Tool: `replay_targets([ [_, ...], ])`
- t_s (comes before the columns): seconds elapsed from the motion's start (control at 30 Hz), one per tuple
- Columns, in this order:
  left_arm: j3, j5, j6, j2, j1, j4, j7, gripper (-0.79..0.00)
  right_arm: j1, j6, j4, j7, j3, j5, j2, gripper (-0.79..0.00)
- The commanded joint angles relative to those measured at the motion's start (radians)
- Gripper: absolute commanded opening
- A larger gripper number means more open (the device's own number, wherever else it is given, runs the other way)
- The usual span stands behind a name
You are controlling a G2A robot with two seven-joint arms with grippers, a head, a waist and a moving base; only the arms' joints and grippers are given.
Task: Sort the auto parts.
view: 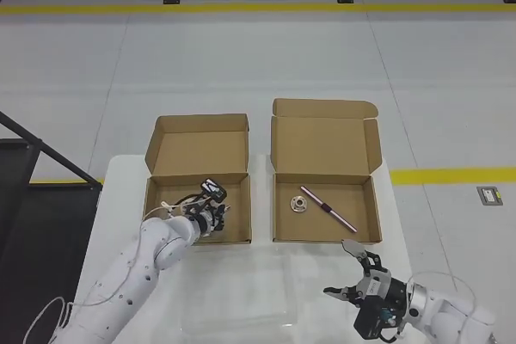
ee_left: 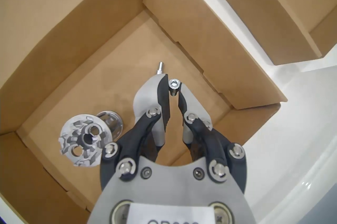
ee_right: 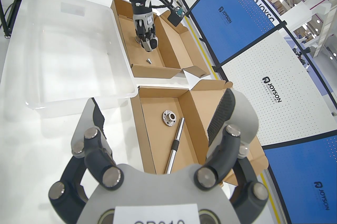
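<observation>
Cardboard left box (view: 198,142) on white table (view: 120,189): left hand (ee_left: 173,93) inside it, pinching a small socket-head screw (ee_left: 174,83) by the shank. Spoked metal hub (ee_left: 81,140) and a second bolt (ee_left: 160,67) lie on that box's floor. Right box (view: 327,138) holds a flange (view: 298,204) and a rod (view: 328,209), side by side. Right hand (view: 340,268) spread wide, empty, over the table on the robot's side of the right box. Clear tray (ee_right: 79,2) near both boxes.
</observation>
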Motion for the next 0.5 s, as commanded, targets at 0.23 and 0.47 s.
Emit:
replay_targets([
  [0.23,0.004,-0.034,-0.017,-0.023,-0.022,0.051,0.040,-0.203,0.000,0.000,0.000,0.000,0.000,0.000,0.000,0.000],
  [0.47,-0.061,-0.048,-0.065,-0.007,0.013,0.002,0.042,0.000,0.000,0.000,0.000,0.000,0.000,0.000,0.000,0.000],
])
